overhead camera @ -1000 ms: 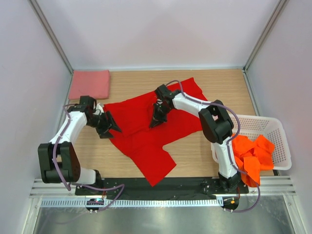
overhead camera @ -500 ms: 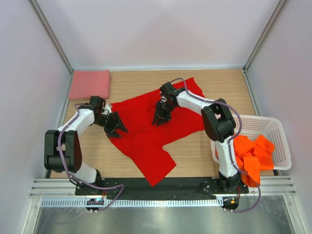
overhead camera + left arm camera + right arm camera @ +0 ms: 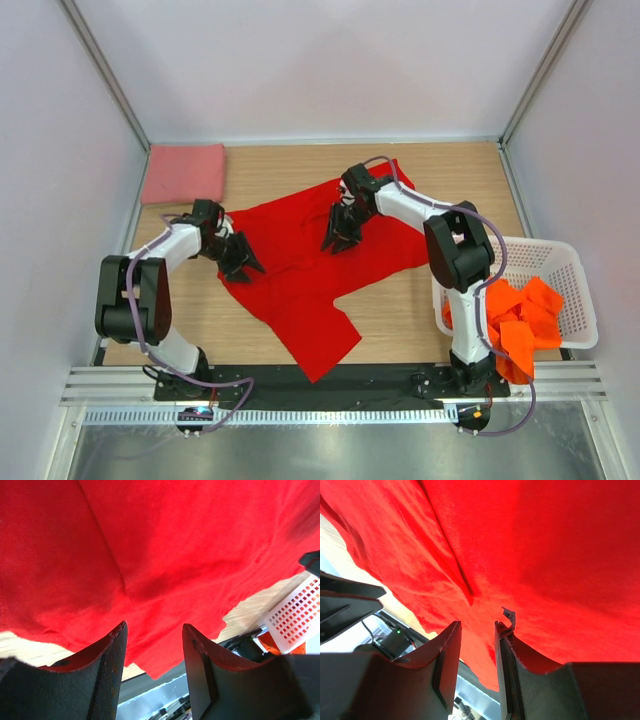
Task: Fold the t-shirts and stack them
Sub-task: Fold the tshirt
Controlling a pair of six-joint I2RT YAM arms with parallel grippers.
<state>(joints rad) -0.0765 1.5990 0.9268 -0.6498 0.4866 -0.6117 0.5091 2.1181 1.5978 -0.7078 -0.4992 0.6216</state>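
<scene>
I judge the job well short of halfway. One salmon pink t-shirt point(image 3: 184, 172) lies folded flat in the far left corner of the table point(image 3: 400, 315), the only finished piece I can see and the likely base of the stack. The red t-shirt point(image 3: 290, 285) is the one in hand: it lies spread across the middle of the table, opened out but not squared, with its far edge rumpled and one long part trailing toward the near edge. No clean fold shows in it yet. My left fingers point(image 3: 107, 665) stand spread apart at the shirt's left edge, low over the cloth, with nothing pinched between them. My right fingers point(image 3: 447, 652) hover over the middle of the shirt, near its far side. They are parted by a narrower gap, and I see only cloth beyond it, not cloth caught in it. So neither hand has hold of the shirt. Left to do, as I read it: flatten the red one, fold it, and set it on the pink. The orange t-shirts point(image 3: 520, 320) are heaped unfolded in the white basket point(image 3: 560, 250) on the right, and each needs the same treatment.
</scene>
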